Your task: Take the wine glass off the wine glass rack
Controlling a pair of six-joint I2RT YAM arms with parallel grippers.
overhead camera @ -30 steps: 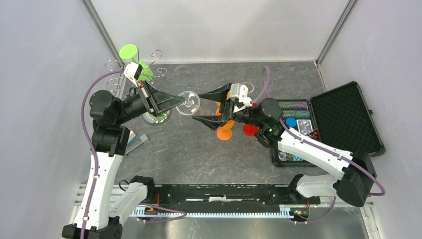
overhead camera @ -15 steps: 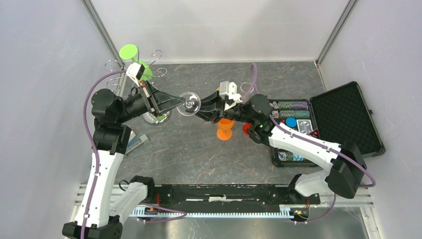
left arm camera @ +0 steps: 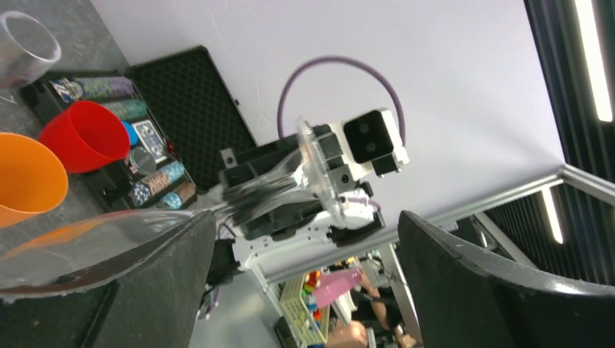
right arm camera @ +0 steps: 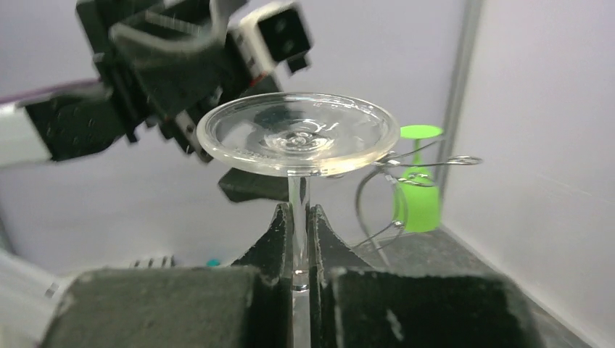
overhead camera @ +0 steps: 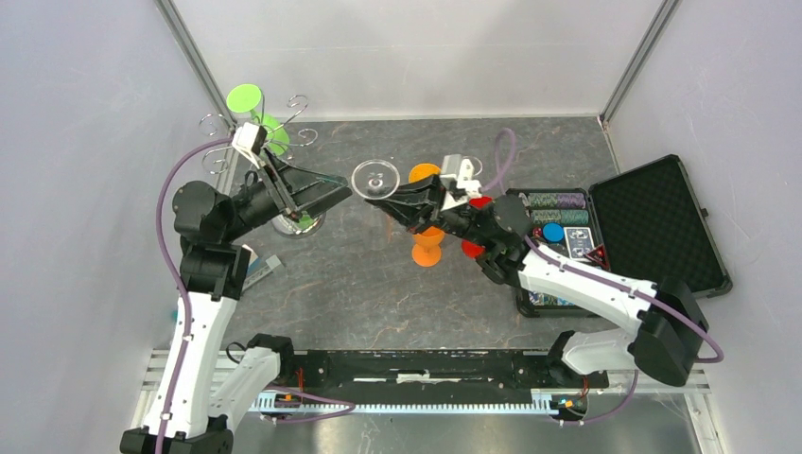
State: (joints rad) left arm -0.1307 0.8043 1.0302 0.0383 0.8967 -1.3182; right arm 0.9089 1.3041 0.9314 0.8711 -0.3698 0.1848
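The clear wine glass [overhead camera: 375, 180] hangs in the air foot up, away from the wine glass rack [overhead camera: 216, 121]. My right gripper [overhead camera: 392, 195] is shut on its stem just under the round foot [right arm camera: 297, 134], the fingers [right arm camera: 274, 232] pinching the stem [right arm camera: 297, 196]. My left gripper [overhead camera: 320, 194] stands open just left of the glass, nothing between its fingers [left arm camera: 500, 290]. In the left wrist view the foot [left arm camera: 319, 174] shows edge-on and the bowl [left arm camera: 80, 246] blurs beside one finger. A green glass [right arm camera: 417, 206] hangs on the rack's wire hooks [right arm camera: 428, 162].
An orange cup [overhead camera: 426, 248] and a red cup [overhead camera: 473, 248] stand under the right arm. An open black case [overhead camera: 653, 222] with poker chips lies at the right. Small items [overhead camera: 260, 270] lie by the left arm. Grey walls enclose the table.
The left gripper has opened and let go of the glass. The right gripper has closed on the stem and carried the glass a little toward the back.
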